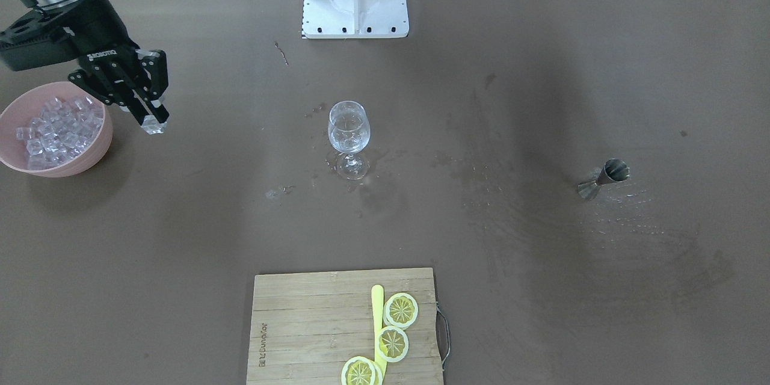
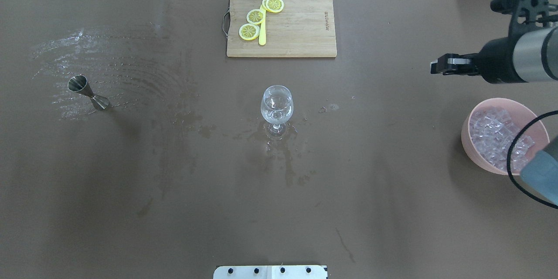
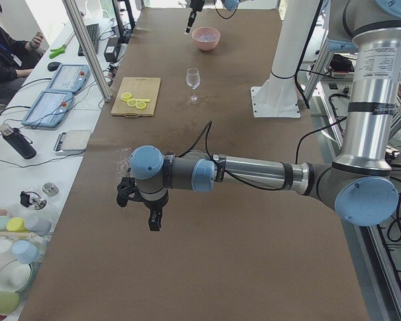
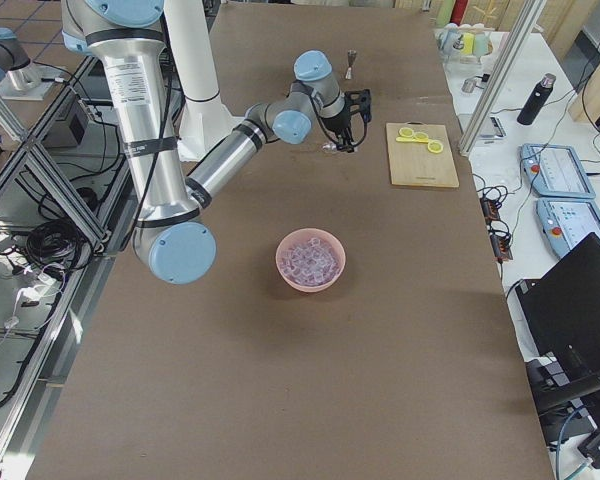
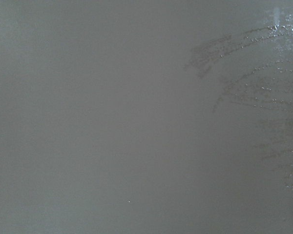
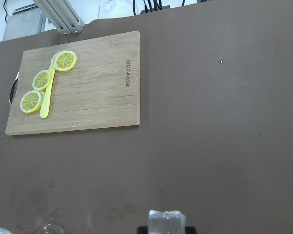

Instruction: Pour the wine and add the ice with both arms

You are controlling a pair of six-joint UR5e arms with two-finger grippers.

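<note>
My right gripper point(image 1: 151, 123) hangs above the table just beside the pink bowl point(image 1: 102, 147), on its side toward the wine glass, shut on one clear ice cube point(image 1: 154, 127). The same cube point(image 6: 166, 222) shows at the bottom of the right wrist view. More ice point(image 1: 57, 129) fills the bowl. The wine glass point(image 1: 348, 131) stands upright at the table's centre, well apart from the gripper. My left gripper point(image 3: 154, 218) shows only in the exterior left view, low over bare table; I cannot tell whether it is open or shut. No wine is in view.
A metal jigger point(image 1: 604, 178) stands on the robot's left side amid wet streaks point(image 2: 109, 69). A wooden cutting board point(image 1: 301, 325) with lemon slices point(image 1: 400, 310) and a yellow knife lies at the far edge. Small puddles surround the glass's foot. A person sits beside the table point(image 3: 3, 50).
</note>
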